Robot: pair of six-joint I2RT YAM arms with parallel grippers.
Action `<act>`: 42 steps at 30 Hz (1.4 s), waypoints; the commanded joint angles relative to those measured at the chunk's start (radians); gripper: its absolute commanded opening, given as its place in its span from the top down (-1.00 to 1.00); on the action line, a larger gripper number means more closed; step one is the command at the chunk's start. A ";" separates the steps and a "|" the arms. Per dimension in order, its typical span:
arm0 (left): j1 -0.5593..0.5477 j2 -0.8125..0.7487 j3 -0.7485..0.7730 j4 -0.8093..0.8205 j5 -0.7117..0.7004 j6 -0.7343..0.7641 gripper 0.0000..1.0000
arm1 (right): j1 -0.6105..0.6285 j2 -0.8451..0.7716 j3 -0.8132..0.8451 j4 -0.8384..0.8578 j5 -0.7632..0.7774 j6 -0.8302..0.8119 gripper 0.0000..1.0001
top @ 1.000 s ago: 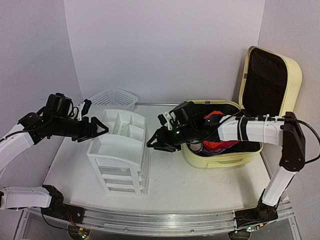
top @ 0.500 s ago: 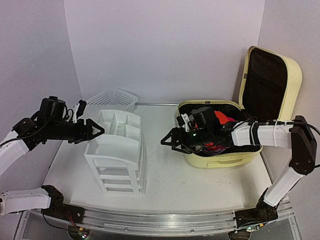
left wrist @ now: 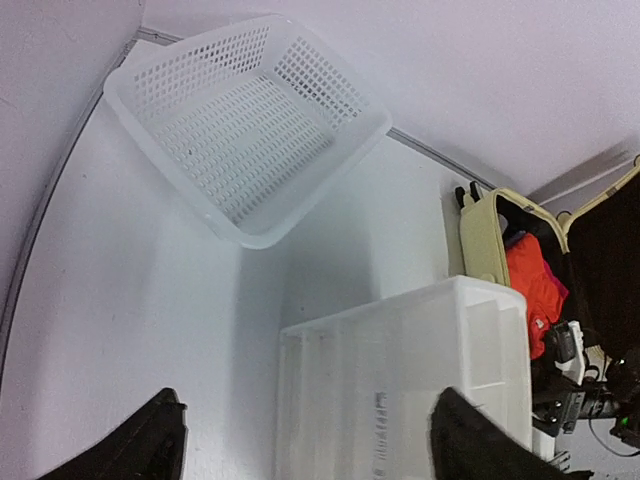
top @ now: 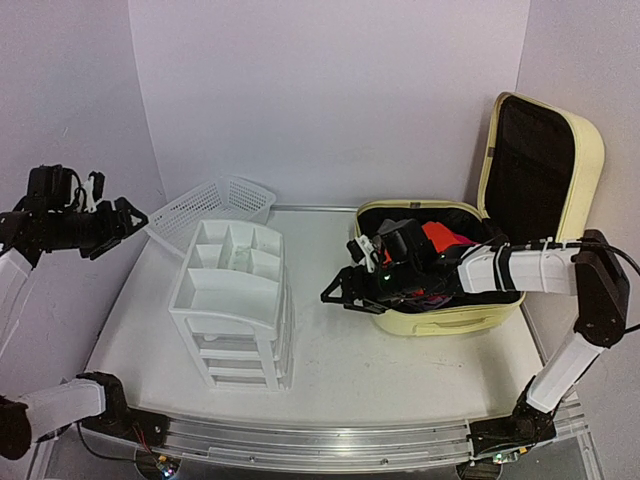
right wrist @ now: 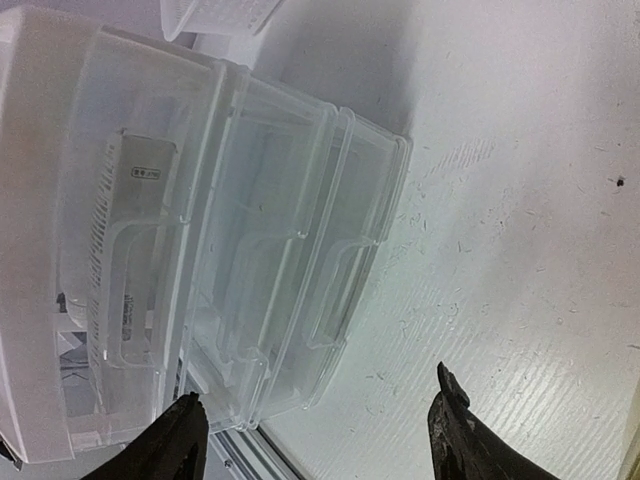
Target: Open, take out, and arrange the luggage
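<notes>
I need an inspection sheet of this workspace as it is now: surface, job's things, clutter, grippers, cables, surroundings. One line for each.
Surface: white table, scuffed, with small dark specks.
Job's things: luggage at the right, lid open and upright, red clothing and darker items inside.
Clutter: drawer organizer mid-left; mesh basket behind it, tilted, empty.
Grippers: left gripper open, raised at the far left, holding nothing; right gripper open, by the luggage's left end, holding nothing.
Cables: black cable along the right arm; wires at the left wrist.
Surroundings: plain pale walls; metal rail at the near edge.
</notes>
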 commanded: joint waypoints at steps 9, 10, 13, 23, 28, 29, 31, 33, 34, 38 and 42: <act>0.251 0.115 -0.540 0.351 0.765 -0.072 0.32 | 0.003 0.022 0.047 0.017 -0.037 -0.018 -0.52; 0.237 0.137 -0.563 0.390 0.791 -0.105 0.37 | 0.003 0.035 0.057 0.018 -0.045 -0.016 -0.52; 0.210 0.171 -0.649 0.475 0.799 -0.160 0.61 | 0.002 0.063 0.083 0.023 -0.065 -0.015 -0.52; 0.068 0.197 -0.744 0.671 0.806 -0.258 1.00 | 0.002 0.096 0.093 0.052 -0.074 -0.001 -0.54; 0.026 0.233 -0.734 0.697 0.819 -0.248 1.00 | 0.011 0.111 0.106 0.069 -0.077 0.014 -0.56; 0.023 0.240 -0.727 0.698 0.822 -0.243 1.00 | 0.014 0.116 0.108 0.070 -0.072 0.019 -0.58; 0.017 0.264 -0.718 0.705 0.821 -0.237 1.00 | 0.019 0.132 0.114 0.070 -0.066 0.038 -0.60; 0.007 0.288 -0.710 0.712 0.819 -0.233 1.00 | 0.029 0.151 0.121 0.101 -0.056 0.063 -0.63; 0.002 0.297 -0.709 0.720 0.817 -0.233 1.00 | 0.035 0.162 0.126 0.105 -0.049 0.078 -0.63; -0.016 0.326 -0.710 0.764 0.831 -0.246 1.00 | 0.071 0.198 0.143 0.113 0.005 0.125 -0.65; -0.045 0.357 -0.702 0.787 0.846 -0.242 1.00 | 0.106 0.229 0.168 0.113 0.044 0.156 -0.68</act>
